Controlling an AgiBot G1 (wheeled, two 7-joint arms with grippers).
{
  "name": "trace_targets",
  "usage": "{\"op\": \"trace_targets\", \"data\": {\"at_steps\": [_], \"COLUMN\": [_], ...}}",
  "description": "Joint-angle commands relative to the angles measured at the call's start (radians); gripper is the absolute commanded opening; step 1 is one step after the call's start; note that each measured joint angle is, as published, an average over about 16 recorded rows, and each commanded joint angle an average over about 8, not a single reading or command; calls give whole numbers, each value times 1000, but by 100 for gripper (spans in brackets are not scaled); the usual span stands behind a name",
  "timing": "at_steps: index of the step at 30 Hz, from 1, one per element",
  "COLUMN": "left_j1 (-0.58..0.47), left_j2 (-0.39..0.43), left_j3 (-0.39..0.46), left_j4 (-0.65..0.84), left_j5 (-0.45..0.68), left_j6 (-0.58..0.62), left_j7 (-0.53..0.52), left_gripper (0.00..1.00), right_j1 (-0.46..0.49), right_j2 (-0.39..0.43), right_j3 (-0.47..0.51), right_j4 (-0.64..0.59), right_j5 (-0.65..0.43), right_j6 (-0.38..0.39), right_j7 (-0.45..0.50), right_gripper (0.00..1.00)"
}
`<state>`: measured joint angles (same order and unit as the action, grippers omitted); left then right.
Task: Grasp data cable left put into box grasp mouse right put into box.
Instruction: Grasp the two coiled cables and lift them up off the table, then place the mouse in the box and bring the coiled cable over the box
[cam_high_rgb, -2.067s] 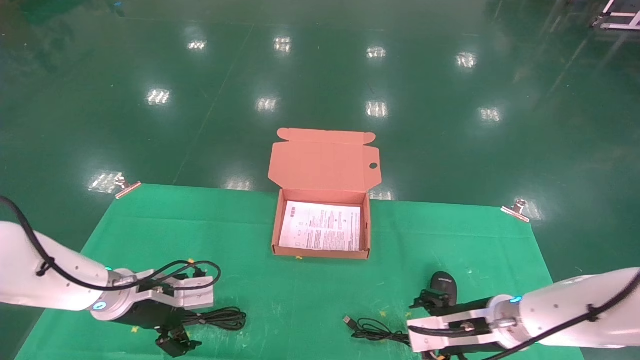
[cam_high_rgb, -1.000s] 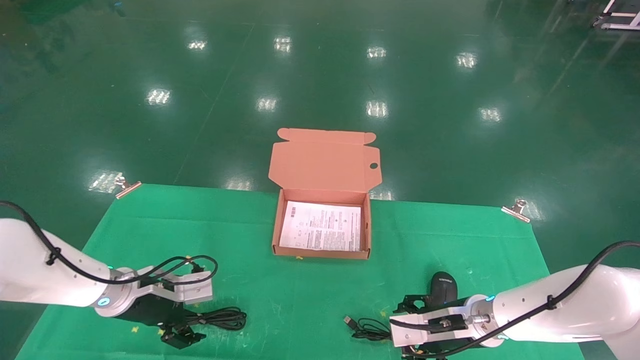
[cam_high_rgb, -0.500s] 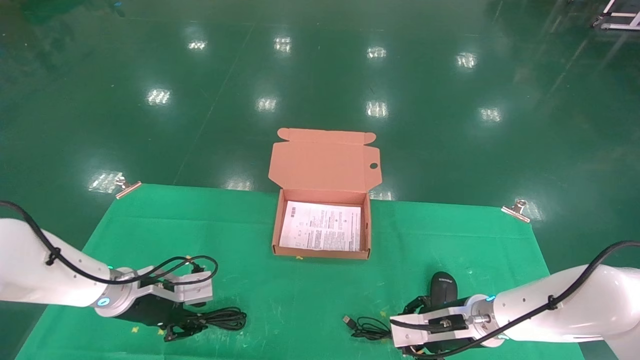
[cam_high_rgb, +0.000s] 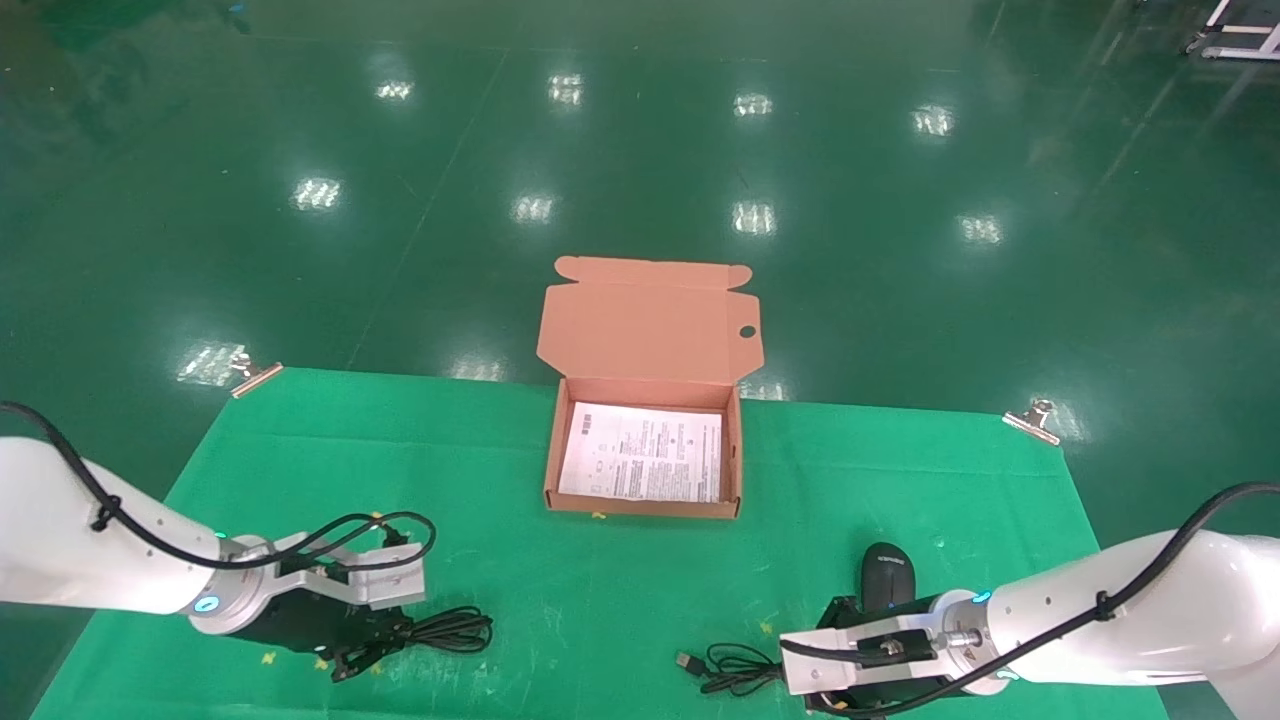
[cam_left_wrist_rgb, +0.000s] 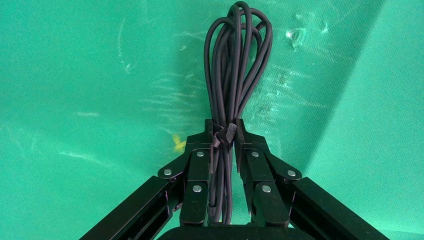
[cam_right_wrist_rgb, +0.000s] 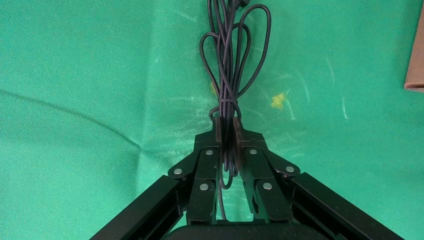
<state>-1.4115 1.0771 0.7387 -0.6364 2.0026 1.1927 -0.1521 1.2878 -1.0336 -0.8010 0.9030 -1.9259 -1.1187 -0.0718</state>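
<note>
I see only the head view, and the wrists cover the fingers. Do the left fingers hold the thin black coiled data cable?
Observer: Yes. In the left wrist view the left gripper is shut on the thin black coiled data cable, at its tie.
Operator: And the right side?
Observer: The right gripper is shut on the thin black bundled mouse cord, not on the small black oval mouse itself.

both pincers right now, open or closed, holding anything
Left pincer: closed on the data cable, which lies on the green cloth.
Right pincer: closed on the mouse cord, not the mouse body.
</note>
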Motion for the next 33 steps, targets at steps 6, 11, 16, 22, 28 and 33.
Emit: {"op": "trace_targets", "data": {"at_steps": [6,11,16,22,28,33], "left_j1": [-13,-44,-78,-112,-154,-181], "left_j2": [-18,-75,-127,-133,-93,-63], "left_j3": [-7,-32,-73,-110,-127,-132], "left_j4": [-37,-163,-324,-465,-517,-523], "left_j5": [-11,-41,-58,-38,-1,36], "left_j6": [11,29,7,-67,-132,-174], "left_j7": [25,55,26,-38,-84,-109], "left_gripper": [0,0,0,0,0,0], "right_j1": [18,56,113,208,306,370], "right_j2": [37,123,180,162,59,-20], "right_j3": [24,82,145,199,223,229], "right_j4": [39,141,234,278,214,107], "right_j5": [24,66,85,95,136,165], "right_j6": [-9,-7,33,96,147,172], "right_j7": [13,67,128,149,92,13], "right_gripper": [0,0,0,0,0,0]}}
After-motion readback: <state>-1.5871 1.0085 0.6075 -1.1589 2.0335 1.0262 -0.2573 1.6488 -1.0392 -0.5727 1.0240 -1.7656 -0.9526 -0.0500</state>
